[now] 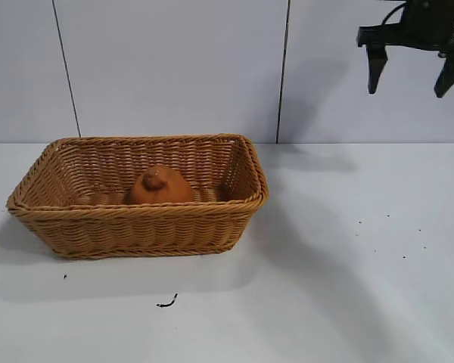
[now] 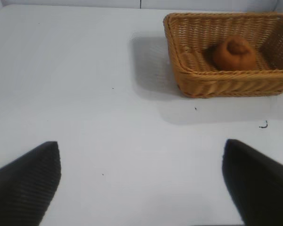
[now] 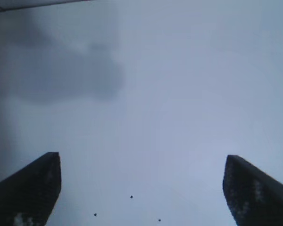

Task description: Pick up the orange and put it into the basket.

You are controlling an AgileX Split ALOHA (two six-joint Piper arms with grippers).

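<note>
Orange (image 1: 160, 186) resting inside basket (image 1: 136, 227), toward the middle of the floor, knob up, clear of the woven walls. Basket on the left half of white counter (image 1: 348, 287). Right gripper (image 1: 414, 69) high in the upper right corner, well apart from the basket, jaws spread wide and holding nothing. Left arm not visible from this outside camera. Small dark scrap (image 1: 166, 303) on the counter in front of the basket, plus a few specks to the right.

Left wrist camera: left gripper (image 2: 141, 183) over bare counter, well away from the basket (image 2: 226, 80), jaws wide apart and empty; orange (image 2: 234, 53) again seen lying inside, near the middle.

Right wrist camera: only plain counter, a soft shadow and a few specks between wide-open jaws.

Judging by looks: task probably complete, fruit already where it belongs. Likely light, firm but slightly yielding, with a matte, lumpy skin giving decent friction. If ever lifted again, best taken across the widest part of the rounded body, below the knob, with moderate squeeze to avoid bruising.
</note>
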